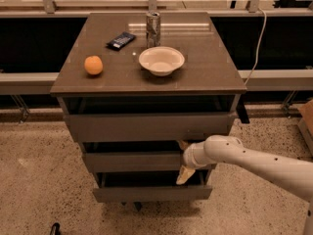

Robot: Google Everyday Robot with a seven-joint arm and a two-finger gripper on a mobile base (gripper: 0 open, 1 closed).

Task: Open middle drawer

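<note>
Middle drawer (129, 161), pincer (183, 159) at front — right end

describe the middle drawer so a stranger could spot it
Find the brown cabinet carrying a bowl and an orange. Of its three stacked drawers, the middle drawer is the central one, shallower than the top drawer and the only one with the claw at its front.
</note>
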